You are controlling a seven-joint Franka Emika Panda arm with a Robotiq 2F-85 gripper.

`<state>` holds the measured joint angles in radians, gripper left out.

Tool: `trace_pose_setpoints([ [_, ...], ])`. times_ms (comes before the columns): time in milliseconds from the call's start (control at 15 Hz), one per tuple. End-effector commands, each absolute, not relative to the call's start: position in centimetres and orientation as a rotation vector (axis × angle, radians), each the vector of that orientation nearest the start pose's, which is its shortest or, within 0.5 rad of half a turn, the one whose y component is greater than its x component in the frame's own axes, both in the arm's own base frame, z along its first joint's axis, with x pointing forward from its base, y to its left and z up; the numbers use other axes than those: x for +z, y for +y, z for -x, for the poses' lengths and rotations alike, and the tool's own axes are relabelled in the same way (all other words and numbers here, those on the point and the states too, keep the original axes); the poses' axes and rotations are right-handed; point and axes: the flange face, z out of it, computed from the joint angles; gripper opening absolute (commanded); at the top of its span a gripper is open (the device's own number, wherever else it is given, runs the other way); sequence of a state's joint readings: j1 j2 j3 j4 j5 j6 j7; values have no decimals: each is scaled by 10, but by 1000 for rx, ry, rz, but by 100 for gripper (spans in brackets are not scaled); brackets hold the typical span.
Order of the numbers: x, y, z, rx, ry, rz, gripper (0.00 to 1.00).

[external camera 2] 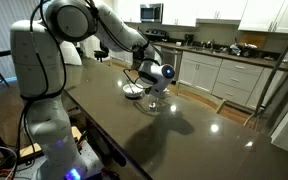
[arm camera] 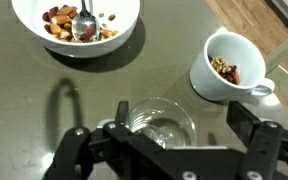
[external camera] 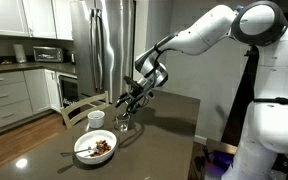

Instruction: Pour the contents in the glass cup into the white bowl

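In the wrist view the glass cup [arm camera: 162,122] stands upright on the dark table and looks empty. My gripper [arm camera: 182,118] is open above it, with the left finger close to its rim and a gap on the right. Above it the white bowl [arm camera: 24,30] holds a metal spoon [arm camera: 84,22] and the brown contents [arm camera: 59,20]. In both exterior views the gripper [external camera: 134,100] [external camera 2: 156,82] hangs low over the glass cup [external camera: 124,125], and the bowl [external camera: 95,148] [external camera 2: 134,92] sits beside it.
A white mug [arm camera: 224,68] [external camera: 96,118] with nut pieces inside stands right of the glass, near my right finger. A wooden chair [external camera: 79,108] stands at the table's far edge. Kitchen cabinets and a steel fridge [external camera: 102,45] lie beyond.
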<state>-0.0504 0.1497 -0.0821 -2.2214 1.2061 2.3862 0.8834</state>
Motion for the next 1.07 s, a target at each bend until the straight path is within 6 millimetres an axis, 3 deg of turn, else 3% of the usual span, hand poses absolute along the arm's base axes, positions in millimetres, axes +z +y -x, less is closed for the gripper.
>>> trace_pose_setpoints([
  [0, 339, -65, -544, 303, 1921, 1378, 100],
  [667, 400, -57, -542, 34, 1788, 1574, 100],
  [1000, 422, -56, -537, 10, 1711, 1634, 100],
])
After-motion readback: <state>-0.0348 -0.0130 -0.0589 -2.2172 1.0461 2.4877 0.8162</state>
